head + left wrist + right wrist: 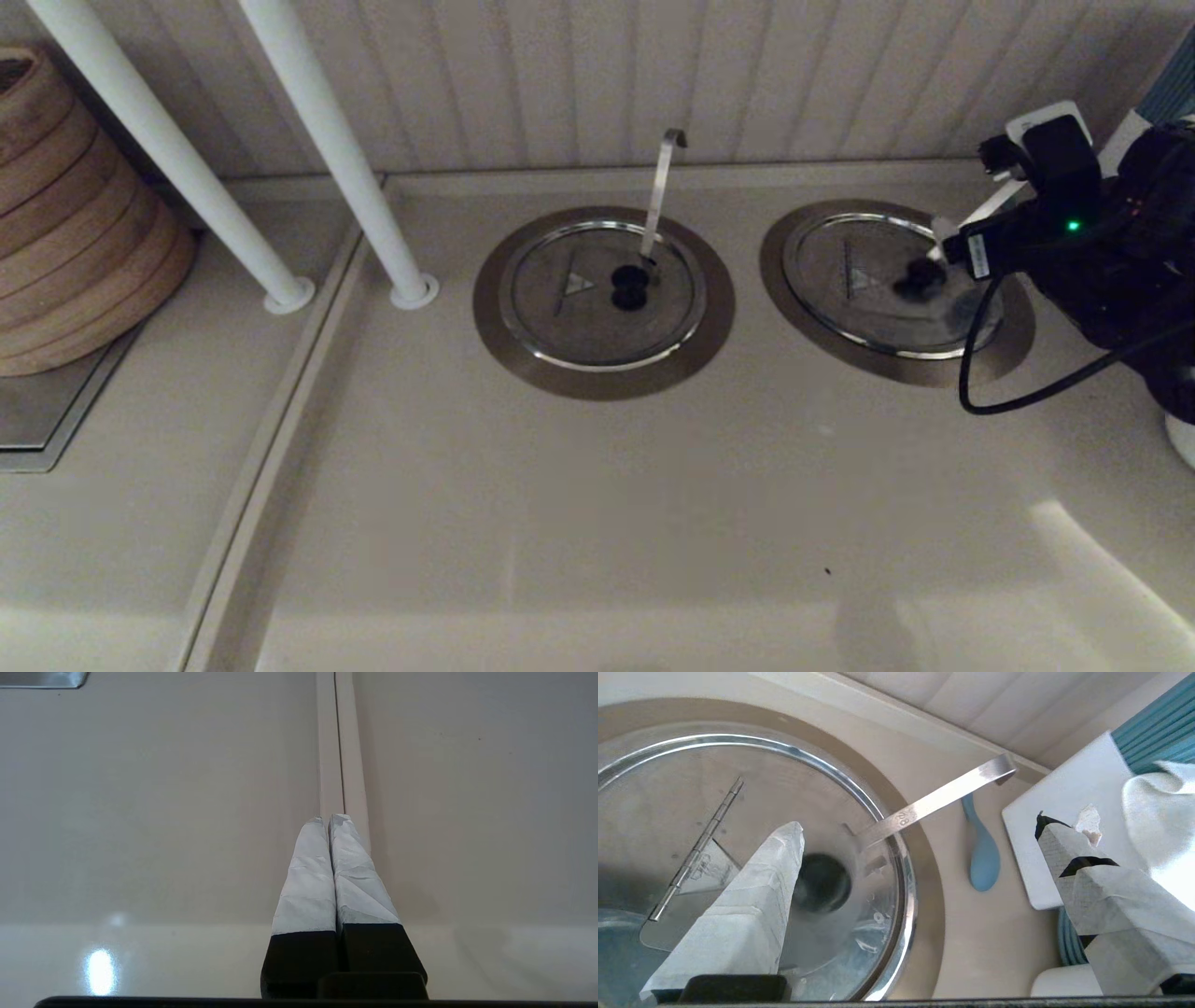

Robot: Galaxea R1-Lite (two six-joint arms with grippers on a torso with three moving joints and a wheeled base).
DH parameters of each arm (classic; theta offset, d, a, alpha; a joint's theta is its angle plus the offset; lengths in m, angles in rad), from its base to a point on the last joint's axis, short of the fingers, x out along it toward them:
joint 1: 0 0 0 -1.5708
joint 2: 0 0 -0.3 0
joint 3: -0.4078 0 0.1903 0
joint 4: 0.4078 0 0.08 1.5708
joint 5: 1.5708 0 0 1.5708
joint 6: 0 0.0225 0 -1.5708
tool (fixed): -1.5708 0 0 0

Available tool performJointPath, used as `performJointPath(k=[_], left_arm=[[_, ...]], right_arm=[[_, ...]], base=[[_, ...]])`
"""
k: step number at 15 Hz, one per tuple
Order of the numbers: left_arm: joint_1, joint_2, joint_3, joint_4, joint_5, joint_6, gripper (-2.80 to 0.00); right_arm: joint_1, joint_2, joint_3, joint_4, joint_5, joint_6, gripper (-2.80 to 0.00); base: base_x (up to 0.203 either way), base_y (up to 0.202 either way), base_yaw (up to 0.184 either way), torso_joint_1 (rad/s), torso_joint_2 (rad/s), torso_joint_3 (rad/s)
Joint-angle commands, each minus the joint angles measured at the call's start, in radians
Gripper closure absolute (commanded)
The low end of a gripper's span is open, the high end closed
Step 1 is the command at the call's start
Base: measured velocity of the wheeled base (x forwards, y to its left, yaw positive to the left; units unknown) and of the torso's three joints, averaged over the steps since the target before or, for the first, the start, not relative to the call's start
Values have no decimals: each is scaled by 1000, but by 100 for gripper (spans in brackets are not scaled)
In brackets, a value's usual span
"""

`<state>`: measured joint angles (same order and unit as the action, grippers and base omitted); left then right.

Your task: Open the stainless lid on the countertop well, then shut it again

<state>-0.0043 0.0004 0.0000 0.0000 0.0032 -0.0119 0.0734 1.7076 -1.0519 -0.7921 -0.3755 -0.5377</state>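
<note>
The stainless lid (873, 285) lies in the countertop well, whose dull collar (782, 280) rings it at the right. Its hinge (696, 844), triangle mark (707, 872) and black knob (822, 882) show in the right wrist view, where the knob half looks smeared. The hooked ladle handle (938, 798) slants out over the rim. My right gripper (952, 245) (920, 826) hovers open over the knob side, one finger (752, 905) beside the knob, the other (1087, 882) off past the collar (924, 914). My left gripper (329, 819) is shut, empty, over bare countertop.
The twin lid (602, 294) with its upright hooked handle (663, 187) sits at centre. Two white poles (336, 149) and stacked bamboo steamers (65, 215) stand at the left. A blue spoon (983, 858), a white board (1064, 826) and a cloth (1162, 812) lie beside the well.
</note>
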Motion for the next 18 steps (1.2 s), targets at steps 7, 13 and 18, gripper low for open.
performJointPath(k=[7, 13, 18], left_arm=[[0, 1, 0, 0, 1, 0, 0], [0, 1, 0, 0, 0, 0, 0], [0, 1, 0, 0, 0, 0, 0]], right_arm=[[-2, 26, -51, 5, 20, 28, -280], [-16, 29, -182, 187, 26, 223, -280], [12, -312, -198, 683, 245, 383, -280]], base=[[0, 0, 0, 0, 0, 0], [0, 0, 0, 0, 0, 0], [0, 0, 0, 0, 0, 0]])
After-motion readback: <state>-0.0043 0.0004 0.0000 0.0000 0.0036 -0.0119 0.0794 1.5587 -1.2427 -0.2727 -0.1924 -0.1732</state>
